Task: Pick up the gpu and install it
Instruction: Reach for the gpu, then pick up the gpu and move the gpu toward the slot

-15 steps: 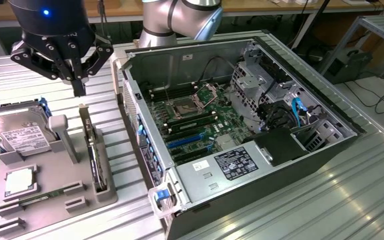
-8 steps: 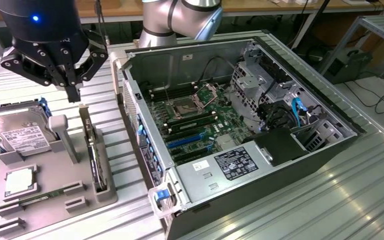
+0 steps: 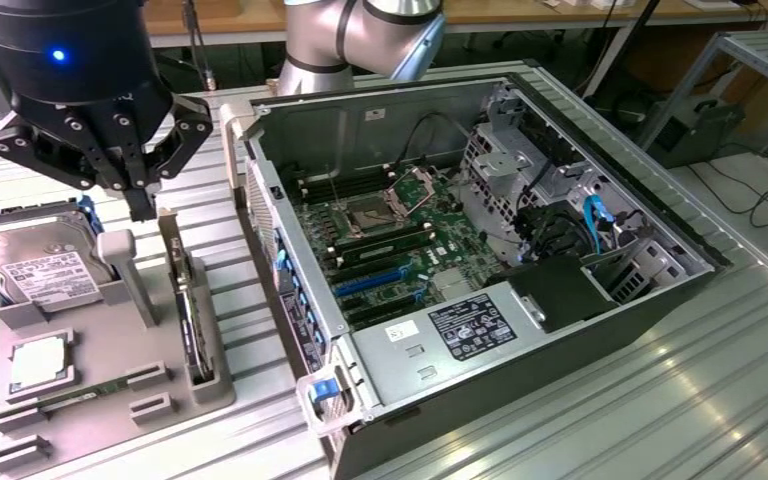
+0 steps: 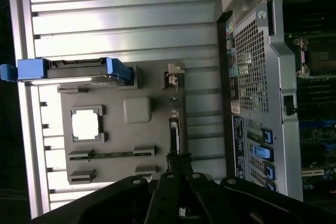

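The gpu stands on edge in a slot along the grey holder tray, on the side nearest the computer case. It looks like a thin dark card with a silver bracket. In the wrist view the gpu appears edge-on as a narrow strip. My gripper hangs above the tray near the far end of the card, shut, with nothing between its fingers. The gripper lines up with the card's edge in the wrist view.
The open computer case lies at the exterior view's right, with the motherboard and blue expansion slots exposed. A hard drive, a CPU and a RAM stick also sit on the tray. The table is ribbed metal.
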`<act>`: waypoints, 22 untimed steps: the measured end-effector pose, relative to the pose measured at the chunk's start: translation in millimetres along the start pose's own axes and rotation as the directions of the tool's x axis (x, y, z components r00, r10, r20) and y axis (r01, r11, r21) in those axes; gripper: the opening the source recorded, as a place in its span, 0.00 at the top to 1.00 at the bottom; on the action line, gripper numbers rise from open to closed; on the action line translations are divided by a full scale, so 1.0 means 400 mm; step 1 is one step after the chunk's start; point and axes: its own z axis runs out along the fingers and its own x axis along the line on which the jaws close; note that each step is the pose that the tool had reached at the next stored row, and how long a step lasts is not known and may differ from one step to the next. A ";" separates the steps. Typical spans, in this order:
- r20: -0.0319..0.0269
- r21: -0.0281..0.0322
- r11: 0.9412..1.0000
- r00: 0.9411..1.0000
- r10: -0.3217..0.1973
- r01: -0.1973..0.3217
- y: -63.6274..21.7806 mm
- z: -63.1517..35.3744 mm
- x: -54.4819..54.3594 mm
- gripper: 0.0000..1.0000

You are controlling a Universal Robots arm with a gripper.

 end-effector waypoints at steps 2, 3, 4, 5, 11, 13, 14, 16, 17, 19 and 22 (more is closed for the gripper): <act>0.000 0.000 1.000 1.000 0.000 0.000 -0.008 0.000 0.003 0.89; 0.000 0.000 1.000 1.000 0.000 0.000 -0.012 0.000 0.003 0.89; 0.000 0.000 1.000 1.000 0.000 0.000 -0.015 0.000 0.004 0.89; 0.000 0.000 1.000 1.000 0.000 0.000 -0.016 0.000 0.004 0.89; 0.000 0.000 1.000 1.000 0.000 0.000 -0.016 0.000 0.004 0.89; 0.000 0.000 1.000 1.000 0.000 0.000 -0.016 0.000 0.004 0.89; 0.000 0.000 1.000 1.000 0.000 0.000 -0.016 0.000 0.004 0.89; 0.000 0.000 1.000 1.000 0.000 0.000 -0.016 0.000 0.004 0.89; 0.000 0.000 1.000 1.000 0.000 0.000 -0.016 0.000 0.004 0.89; 0.000 0.000 1.000 1.000 0.000 0.000 -0.016 0.000 0.004 0.88; 0.000 0.000 1.000 1.000 0.000 0.000 -0.016 0.000 0.004 0.76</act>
